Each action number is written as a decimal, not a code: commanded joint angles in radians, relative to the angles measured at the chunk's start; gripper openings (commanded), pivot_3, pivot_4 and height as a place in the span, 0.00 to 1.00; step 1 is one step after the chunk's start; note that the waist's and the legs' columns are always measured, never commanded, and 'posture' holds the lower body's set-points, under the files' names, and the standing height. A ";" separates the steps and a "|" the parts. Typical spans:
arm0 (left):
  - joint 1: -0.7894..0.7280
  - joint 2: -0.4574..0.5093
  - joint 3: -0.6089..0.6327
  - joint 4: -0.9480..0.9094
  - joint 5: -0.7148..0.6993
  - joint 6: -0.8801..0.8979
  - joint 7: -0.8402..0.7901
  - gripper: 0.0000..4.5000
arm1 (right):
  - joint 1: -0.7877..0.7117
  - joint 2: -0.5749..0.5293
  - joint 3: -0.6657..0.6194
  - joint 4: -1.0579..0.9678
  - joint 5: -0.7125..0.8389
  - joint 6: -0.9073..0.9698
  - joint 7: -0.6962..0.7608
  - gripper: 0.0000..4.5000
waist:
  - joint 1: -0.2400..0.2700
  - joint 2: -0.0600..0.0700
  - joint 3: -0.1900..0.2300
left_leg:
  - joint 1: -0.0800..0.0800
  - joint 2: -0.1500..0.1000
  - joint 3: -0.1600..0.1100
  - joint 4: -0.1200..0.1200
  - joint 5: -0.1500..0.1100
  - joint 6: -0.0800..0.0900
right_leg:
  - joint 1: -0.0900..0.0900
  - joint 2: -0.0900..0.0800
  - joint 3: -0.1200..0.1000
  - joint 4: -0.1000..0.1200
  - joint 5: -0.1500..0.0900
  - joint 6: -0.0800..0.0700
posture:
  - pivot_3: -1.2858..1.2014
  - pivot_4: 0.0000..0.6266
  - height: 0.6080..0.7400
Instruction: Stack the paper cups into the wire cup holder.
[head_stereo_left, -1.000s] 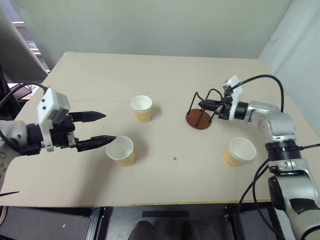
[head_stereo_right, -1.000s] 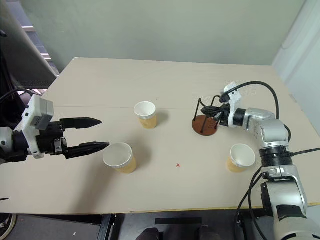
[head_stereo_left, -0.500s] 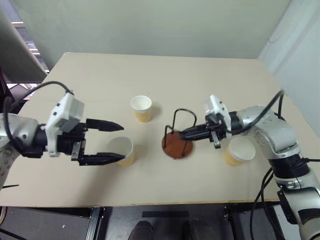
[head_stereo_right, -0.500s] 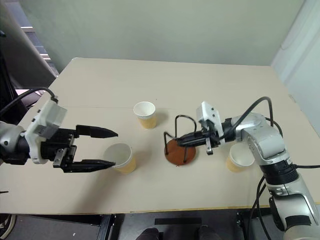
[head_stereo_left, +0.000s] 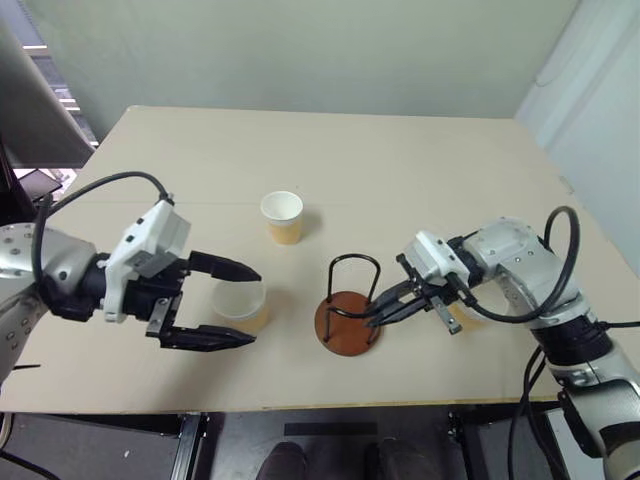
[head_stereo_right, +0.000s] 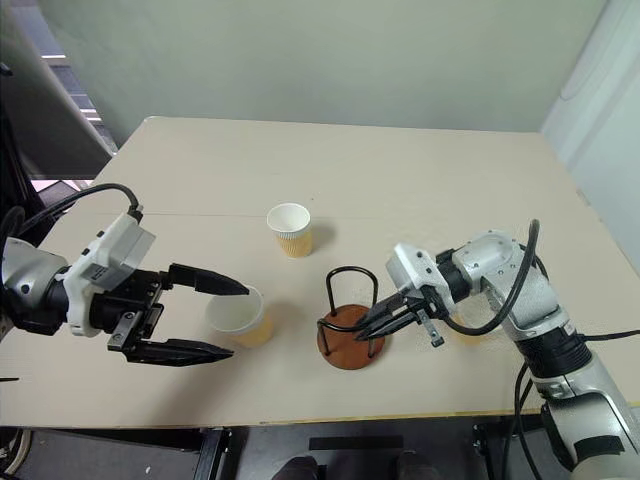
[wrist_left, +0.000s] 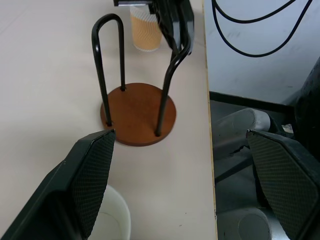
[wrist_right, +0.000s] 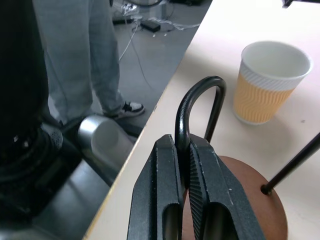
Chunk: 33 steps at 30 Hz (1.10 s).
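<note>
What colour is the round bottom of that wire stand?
Reddish-brown, under thin black wire loops: the round base of the wire cup holder shows best in the left wrist view.

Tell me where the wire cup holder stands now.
The black wire cup holder with round reddish-brown base stands near the table's front edge, between the left cup and the right tool gripping it.

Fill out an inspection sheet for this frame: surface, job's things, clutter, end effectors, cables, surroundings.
Surface: beige table, bare apart from the job's things.
Job's things: wire cup holder upright near the front edge, no cup in it; three paper cups standing apart: one mid-table, one below the left fingers, one behind the right arm.
Clutter: nothing seen.
End effectors: left end effector open above a cup; right end effector shut on a holder wire loop.
Cables: black cables loop off both arms.
Surroundings: pale wall; a person's legs beside the table.
</note>
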 joint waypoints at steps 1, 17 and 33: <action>-0.015 0.008 0.018 -0.032 -0.025 0.015 0.009 1.00 | -0.014 0.011 0.002 0.005 -0.021 -0.045 0.003 0.01 | 0.000 0.000 0.000 | 0.000 0.000 0.000 0.000 0.000 0.000 | 0.000 0.000 0.000 0.000 0.000 0.000 | 0.52 0.24 1.00; -0.042 -0.006 -0.001 -0.033 -0.022 0.013 0.020 1.00 | -0.044 -0.001 0.035 0.042 -0.101 -0.040 0.014 0.48 | 0.000 0.000 0.000 | 0.001 0.000 0.000 0.000 0.000 0.000 | 0.001 0.000 0.000 0.000 0.000 0.000 | 0.52 0.24 1.00; -0.031 -0.038 0.013 -0.018 -0.003 0.020 0.062 1.00 | 0.174 -0.498 -0.370 -0.224 -0.025 0.185 -0.059 0.99 | 0.012 -0.001 0.000 | 0.000 0.000 0.000 -0.002 0.000 0.000 | 0.005 -0.001 0.000 -0.002 0.000 -0.001 | 0.52 0.24 1.00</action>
